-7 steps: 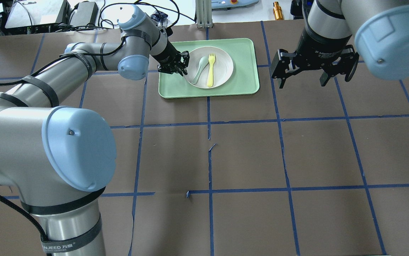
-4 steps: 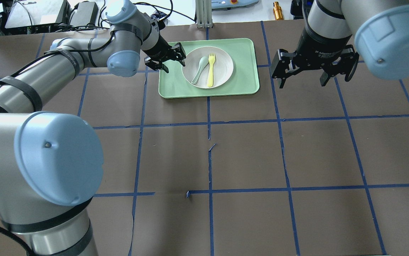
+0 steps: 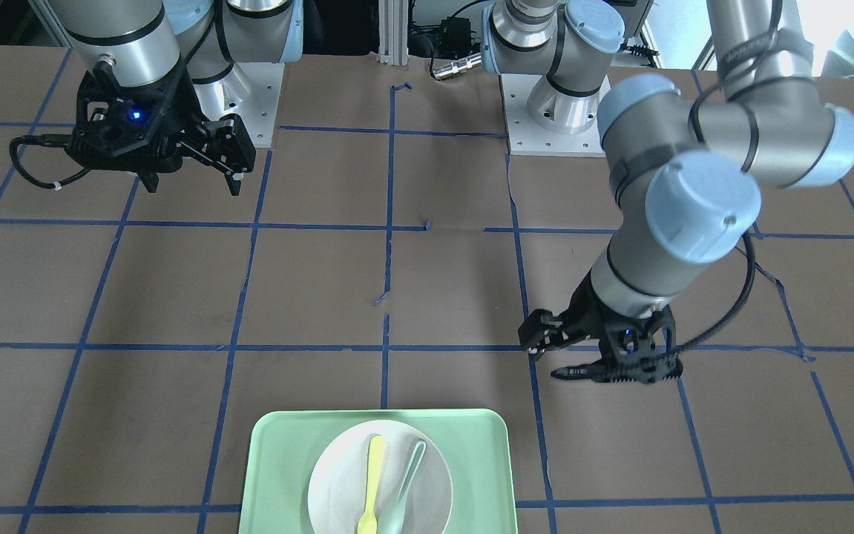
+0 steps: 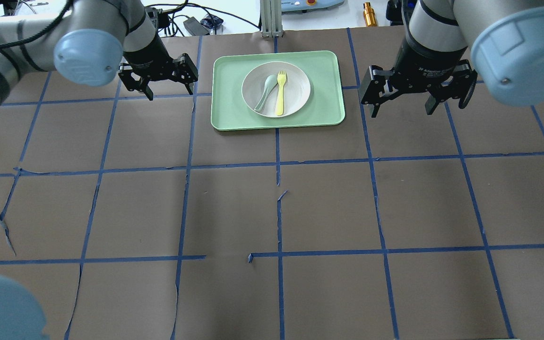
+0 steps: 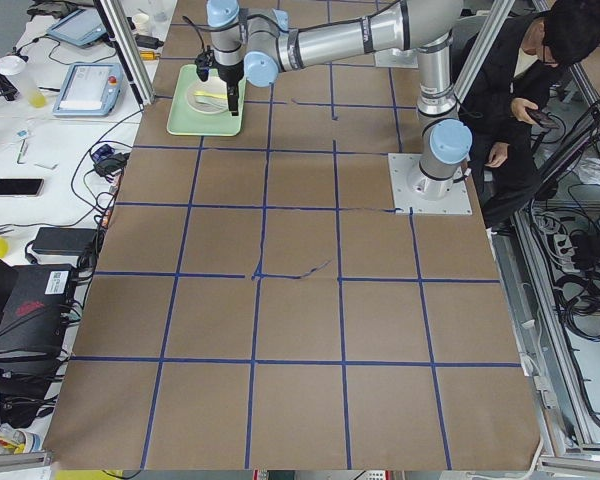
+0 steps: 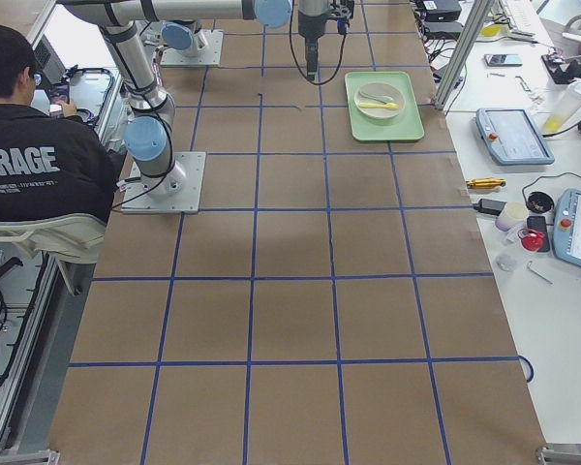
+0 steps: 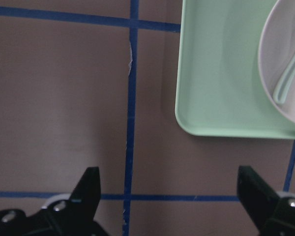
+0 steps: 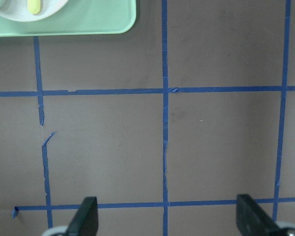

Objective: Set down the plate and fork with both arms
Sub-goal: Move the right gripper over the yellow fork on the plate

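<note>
The off-white plate (image 4: 297, 87) lies in the mint-green tray (image 4: 323, 106) at the far middle of the table. The yellow fork (image 4: 280, 92) lies on the plate, beside a grey-green spoon (image 4: 264, 90). My left gripper (image 4: 171, 93) is open and empty over the table, just left of the tray. My right gripper (image 4: 401, 112) is open and empty, just right of the tray. In the front-facing view the plate (image 3: 334, 486) with the fork (image 3: 372, 475) is at the bottom edge. The left wrist view shows the tray's corner (image 7: 211, 73) and the plate's rim (image 7: 275, 44).
The table is brown paper with a blue tape grid. The tray (image 5: 202, 118) sits near the far table edge, by a metal post (image 4: 271, 19). An operator (image 6: 39, 145) sits behind the robot bases.
My left gripper has drawn back from the plate's left rim, opened, and moved left off the tray. The plate, fork and right arm have not moved.
</note>
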`<state>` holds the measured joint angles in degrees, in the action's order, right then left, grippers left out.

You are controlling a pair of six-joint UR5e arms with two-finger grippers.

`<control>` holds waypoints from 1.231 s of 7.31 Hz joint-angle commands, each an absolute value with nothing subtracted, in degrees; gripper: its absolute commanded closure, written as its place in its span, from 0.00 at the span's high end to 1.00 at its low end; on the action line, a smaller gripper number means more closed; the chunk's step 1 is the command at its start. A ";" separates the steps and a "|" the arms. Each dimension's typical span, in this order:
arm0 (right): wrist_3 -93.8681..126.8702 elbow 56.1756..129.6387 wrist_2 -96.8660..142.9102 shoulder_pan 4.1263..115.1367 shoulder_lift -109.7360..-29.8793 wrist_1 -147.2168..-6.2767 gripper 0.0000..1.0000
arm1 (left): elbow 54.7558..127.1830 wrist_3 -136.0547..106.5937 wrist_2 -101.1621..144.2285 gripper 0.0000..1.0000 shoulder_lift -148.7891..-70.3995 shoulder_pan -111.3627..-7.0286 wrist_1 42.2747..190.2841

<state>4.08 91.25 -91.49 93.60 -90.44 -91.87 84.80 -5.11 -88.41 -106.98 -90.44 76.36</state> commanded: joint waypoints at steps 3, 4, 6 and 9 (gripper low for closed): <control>4.22 91.15 -91.50 93.60 -89.48 -93.25 1.00 | 95.16 -8.53 -89.82 1.00 -92.30 -93.60 79.57; 3.26 90.71 -91.49 93.95 -87.30 -96.91 1.00 | 94.84 -8.44 -90.00 1.00 -91.85 -93.52 79.63; 2.99 85.12 -91.58 99.02 -76.36 -102.80 1.00 | 94.83 -8.44 -90.00 1.00 -91.93 -93.52 79.63; 7.28 66.42 -91.32 102.83 -55.87 -103.36 1.00 | 95.01 -8.88 -89.91 1.00 -92.29 -93.52 79.54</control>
<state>5.27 74.22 -91.43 101.54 -64.34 -103.00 94.97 -8.69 -89.98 -92.31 -93.51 79.62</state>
